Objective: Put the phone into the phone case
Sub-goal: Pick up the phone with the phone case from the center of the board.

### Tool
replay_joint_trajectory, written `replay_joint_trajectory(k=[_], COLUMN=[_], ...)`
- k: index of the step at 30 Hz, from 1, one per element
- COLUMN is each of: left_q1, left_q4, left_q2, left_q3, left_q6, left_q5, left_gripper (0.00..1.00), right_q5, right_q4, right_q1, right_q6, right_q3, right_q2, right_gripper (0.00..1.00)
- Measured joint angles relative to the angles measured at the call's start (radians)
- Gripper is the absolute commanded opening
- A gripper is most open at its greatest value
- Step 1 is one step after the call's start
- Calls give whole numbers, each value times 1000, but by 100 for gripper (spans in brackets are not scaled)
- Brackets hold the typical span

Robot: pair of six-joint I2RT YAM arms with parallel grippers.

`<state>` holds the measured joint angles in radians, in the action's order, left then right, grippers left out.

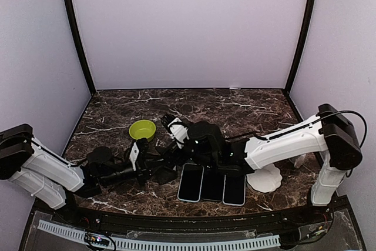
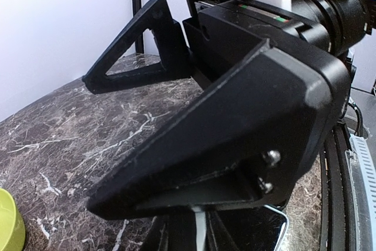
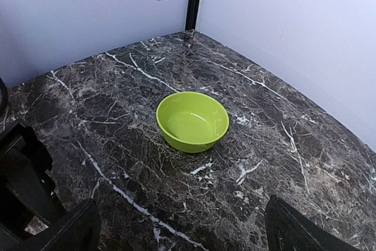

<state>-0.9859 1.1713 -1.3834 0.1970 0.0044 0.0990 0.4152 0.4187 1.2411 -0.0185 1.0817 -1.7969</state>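
Observation:
Three dark flat slabs lie side by side near the table's front edge. The left one (image 1: 190, 183) is glossy with a pale blue rim and looks like the phone (image 2: 267, 230). The middle slab (image 1: 212, 185) and the right slab (image 1: 234, 189) are dark, and I cannot tell which is the phone case. My left gripper (image 1: 169, 171) is raised at the phone's left edge. Its fingers (image 2: 235, 236) stand close together around a thin pale strip, mostly hidden. My right gripper (image 3: 182, 230) hovers open just above, aimed at the bowl, its big black fingers (image 2: 205, 157) filling the left wrist view.
A lime green bowl (image 1: 142, 129) (image 3: 192, 120) stands on the marble table (image 1: 247, 110) behind and left of the grippers. A white crumpled object (image 1: 264, 179) lies right of the slabs, under the right arm. Purple walls enclose three sides.

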Motion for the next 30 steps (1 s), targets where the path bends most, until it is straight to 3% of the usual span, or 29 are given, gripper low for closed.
replay_joint_trajectory(k=[10, 16, 18, 25, 30], left_q1=[0, 8, 22, 92, 108], left_q4=[-67, -105, -119, -180, -203], left_q2=[48, 72, 79, 82, 79], left_q3=[0, 0, 2, 35, 48], left_q6=[34, 66, 74, 74, 79], left_q5=[42, 104, 132, 255, 320], left_gripper=[0, 0, 0, 0, 0], right_q5=[-386, -570, -615, -706, -750], right_q4=[-156, -158, -155, -172, -158], right_q1=[-138, -148, -146, -146, -152], right_q6=[90, 172, 201, 304, 335], right_q3=[-125, -176, -177, -143, -143], right_q2=[220, 225, 197, 82, 76], right_gripper=[95, 87, 79, 33, 24])
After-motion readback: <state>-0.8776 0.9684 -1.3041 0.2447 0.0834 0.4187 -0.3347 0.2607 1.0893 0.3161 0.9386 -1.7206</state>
